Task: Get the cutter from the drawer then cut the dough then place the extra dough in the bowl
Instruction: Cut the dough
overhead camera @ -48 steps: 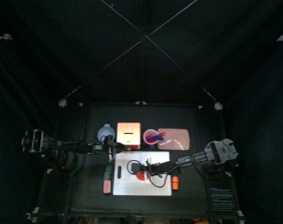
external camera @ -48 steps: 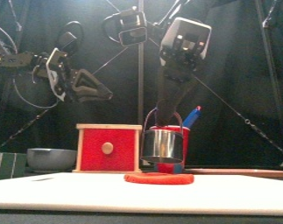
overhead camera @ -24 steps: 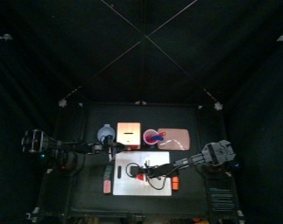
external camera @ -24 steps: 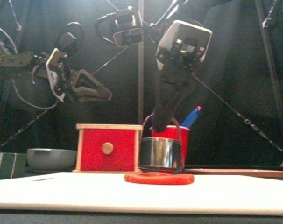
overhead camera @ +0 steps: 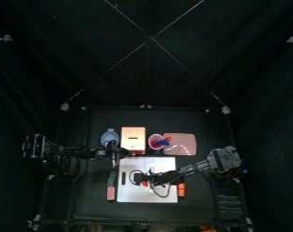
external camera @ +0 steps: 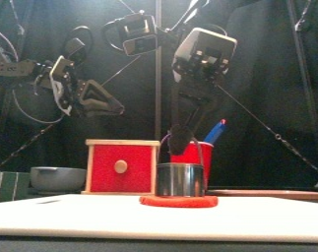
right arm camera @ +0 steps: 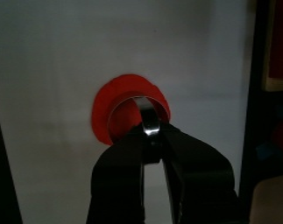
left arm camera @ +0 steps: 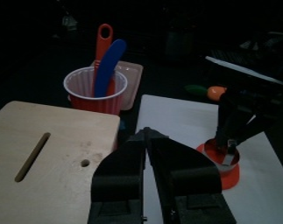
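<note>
1. The right gripper (right arm camera: 152, 129) is clenched on the wire handle of the cutter (external camera: 181, 179). Its arm reaches in from 3 o'clock and slants down over the white cutting board (external camera: 69, 217).
2. The cutter stands upright with its round metal wall resting on the red dough (external camera: 177, 201). In the front view a rim of dough shows all around its foot.
3. The dough lies flat near the middle of the board, which takes up the 6 o'clock part of the bench (overhead camera: 82, 195).
4. The left gripper (left arm camera: 147, 136) is clenched on nothing, its jaws pressed close together. It hangs in the air at the board's 10 o'clock corner, above the near edge of the wooden box (external camera: 122, 166) and well apart from the cutter.
5. The box sits at 12 o'clock of the board, its red drawer front facing 6 o'clock.
6. The blue-grey bowl (external camera: 53, 177) stands just beside the box, at its 9 o'clock.
7. The pink tray (overhead camera: 188, 145) lies at 3 o'clock of the box. Just beside it, at its 9 o'clock, is the red cup (left arm camera: 95, 87), with the blue knife (left arm camera: 109, 66) and red knife (left arm camera: 102, 44) standing in it.
</note>
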Robot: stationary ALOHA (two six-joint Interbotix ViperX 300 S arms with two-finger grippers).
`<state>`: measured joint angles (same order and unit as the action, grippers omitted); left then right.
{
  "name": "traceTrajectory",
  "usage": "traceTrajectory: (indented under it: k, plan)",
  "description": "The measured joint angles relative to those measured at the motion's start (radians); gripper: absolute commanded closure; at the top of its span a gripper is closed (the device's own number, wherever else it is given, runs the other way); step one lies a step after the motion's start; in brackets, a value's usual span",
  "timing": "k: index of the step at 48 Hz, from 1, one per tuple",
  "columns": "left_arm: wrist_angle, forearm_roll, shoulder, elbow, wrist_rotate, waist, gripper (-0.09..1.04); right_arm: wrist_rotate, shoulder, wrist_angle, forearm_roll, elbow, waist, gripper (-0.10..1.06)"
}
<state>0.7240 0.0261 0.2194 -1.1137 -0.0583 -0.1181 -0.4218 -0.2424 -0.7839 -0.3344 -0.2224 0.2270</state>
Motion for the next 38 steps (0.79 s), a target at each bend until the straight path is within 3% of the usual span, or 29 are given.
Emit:
traceTrajectory:
  k: [15, 25, 32, 38]
  plan:
    - [0.0, -0.003, -0.002, 0.0, 0.0, 0.002, 0.46, -0.003, -0.006, 0.035, 0.006, 0.003, 0.0, 0.14]
    - [0.003, 0.0, -0.003, 0.002, 0.011, 0.008, 0.45, -0.018, 0.012, 0.044, -0.011, -0.003, 0.002, 0.11]
    - [0.04, 0.02, -0.029, 0.002, 0.02, 0.083, 0.38, -0.066, 0.095, 0.117, -0.107, -0.081, 0.002, 0.11]
    - [0.124, 0.034, -0.063, 0.0, 0.044, 0.169, 0.25, -0.138, 0.19, 0.293, -0.23, -0.199, 0.005, 0.11]
